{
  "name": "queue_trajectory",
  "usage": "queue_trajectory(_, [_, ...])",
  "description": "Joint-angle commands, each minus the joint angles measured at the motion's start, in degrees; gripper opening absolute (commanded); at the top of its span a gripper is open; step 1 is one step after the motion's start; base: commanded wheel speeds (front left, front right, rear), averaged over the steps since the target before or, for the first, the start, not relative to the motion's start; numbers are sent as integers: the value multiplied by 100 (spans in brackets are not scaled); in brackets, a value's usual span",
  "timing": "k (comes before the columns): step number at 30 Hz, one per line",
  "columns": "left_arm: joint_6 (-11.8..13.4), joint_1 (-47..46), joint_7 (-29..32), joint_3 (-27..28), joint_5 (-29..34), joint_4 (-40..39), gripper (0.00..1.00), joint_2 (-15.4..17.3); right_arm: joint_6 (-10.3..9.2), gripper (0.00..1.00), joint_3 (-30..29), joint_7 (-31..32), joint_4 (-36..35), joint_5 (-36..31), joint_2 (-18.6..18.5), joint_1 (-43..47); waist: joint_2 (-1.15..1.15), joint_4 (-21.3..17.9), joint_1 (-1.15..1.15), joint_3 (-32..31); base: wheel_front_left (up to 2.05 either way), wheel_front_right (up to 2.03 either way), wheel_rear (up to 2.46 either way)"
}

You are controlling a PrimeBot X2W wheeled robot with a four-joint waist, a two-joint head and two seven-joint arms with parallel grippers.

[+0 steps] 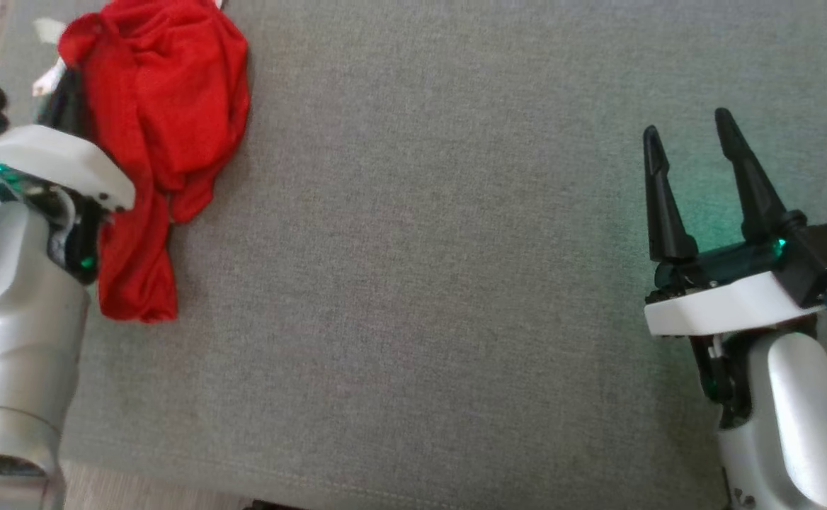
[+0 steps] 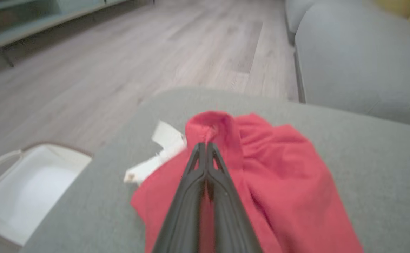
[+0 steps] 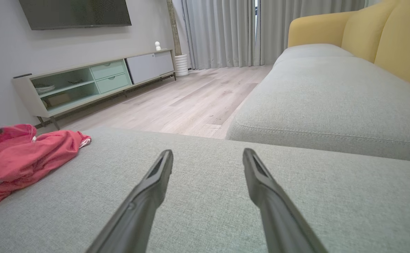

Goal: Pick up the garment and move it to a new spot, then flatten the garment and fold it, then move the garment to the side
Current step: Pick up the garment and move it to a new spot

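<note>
The garment (image 1: 162,113) is a crumpled red cloth with white trim, lying at the far left of the grey cushion (image 1: 420,283). In the left wrist view my left gripper (image 2: 205,146) is shut, its two dark fingertips pinching a raised fold of the garment (image 2: 282,168). In the head view that arm's white wrist covers the garment's left edge. My right gripper (image 1: 689,142) stands open over bare cushion at the right, far from the cloth. The right wrist view shows its spread fingers (image 3: 156,182) and the garment (image 3: 26,151) at the far left.
A white plastic basket (image 2: 22,189) stands on the wood floor beside the cushion's left corner. A grey sofa seat (image 3: 331,102) with yellow backrest lies beyond the cushion. A low TV cabinet (image 3: 96,80) lines the far wall.
</note>
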Motion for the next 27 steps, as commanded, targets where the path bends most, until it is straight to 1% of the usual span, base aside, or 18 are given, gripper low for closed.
queue_trajectory(1, [10,-209,-226,50,-30,-215,0,440,-5,100,170,-64,-133,17,39,34,0,-46,0,-134,0,0,0])
queue_trajectory(5, [10,-189,-718,-342,30,-540,0,561,-5,100,195,-225,88,144,66,98,0,-148,0,-474,0,0,0])
queue_trajectory(8, [10,-176,-848,-634,21,-993,0,575,-5,100,217,-360,273,264,81,123,0,-261,0,-736,0,0,0])
queue_trajectory(11, [10,-167,-868,-842,-97,-1579,0,580,-5,100,273,-516,473,438,88,104,0,-458,0,-959,0,0,0])
queue_trajectory(14, [10,-187,-726,-919,-325,-2253,0,493,-5,100,412,-653,644,659,90,68,0,-685,0,-1072,0,0,0])
queue_trajectory(16, [37,-217,-586,-969,-351,-2672,0,447,-5,100,520,-727,754,748,91,38,0,-885,0,-1112,0,0,0])
queue_trajectory(17, [37,-217,-586,-969,-351,-2672,0,447,-5,100,520,-727,754,748,91,38,0,-885,0,-1112,0,0,0])
queue_trajectory(18, [76,-241,-515,-996,-353,-2871,0,407,-5,100,541,-764,804,790,91,24,0,-983,0,-1119,0,0,0])
queue_trajectory(23, [343,-381,-32,-1097,-447,-3642,0,151,-5,100,656,-922,987,1035,92,-165,0,-1637,0,-1004,0,0,0])
queue_trajectory(25, [440,-480,122,-1222,-328,-3801,0,108,-5,100,723,-967,1047,1133,92,-275,0,-1933,0,-904,0,0,0])
queue_trajectory(27, [487,-577,241,-1331,-282,-3880,0,0,-5,100,785,-1002,1094,1245,92,-378,0,-2213,0,-793,0,0,0])
